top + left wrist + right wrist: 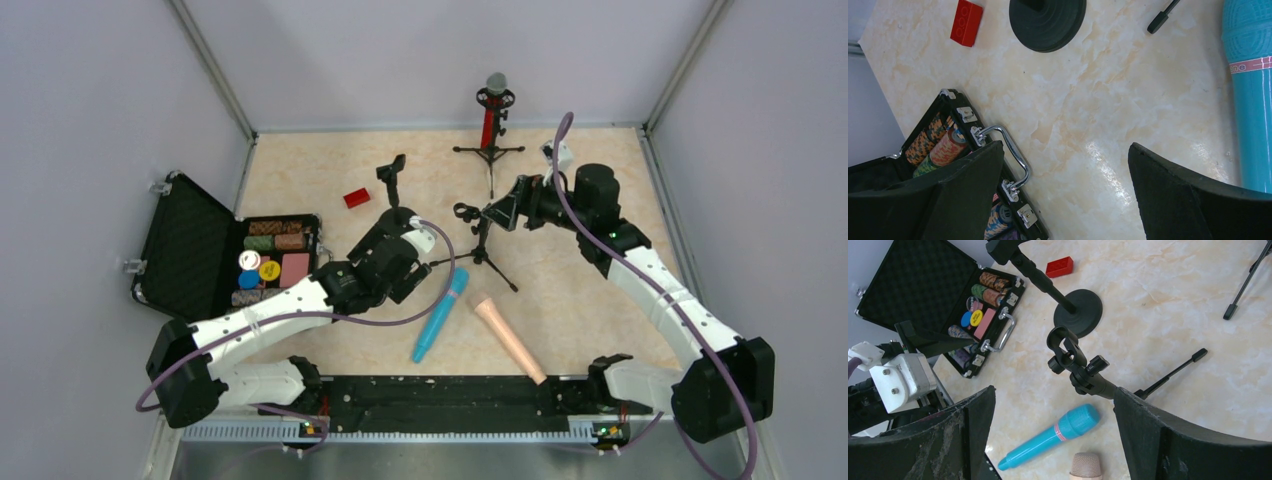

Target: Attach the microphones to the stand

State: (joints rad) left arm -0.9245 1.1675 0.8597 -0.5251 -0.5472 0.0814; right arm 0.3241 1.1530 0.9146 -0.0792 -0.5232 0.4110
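The glittery red microphone (pixel 489 118) with a grey mesh head stands clipped in the far tripod stand (pixel 490 152). The cyan-blue microphone (pixel 440 315) and the peach-pink microphone (pixel 510 338) lie flat on the table near the front. The cyan one also shows in the left wrist view (pixel 1253 100) and the right wrist view (pixel 1053 435). The middle tripod stand (pixel 480 228) has an empty clip (pixel 1065 347). My right gripper (pixel 1053 415) is open beside that stand's stem. My left gripper (pixel 1063 185) is open and empty over bare table, left of the cyan microphone.
A round-base stand (pixel 1078 312) with an empty holder stands left of centre, with a small red block (pixel 356 198) beside it. An open black case (pixel 200 255) of poker chips sits at the left. Grey walls enclose the table.
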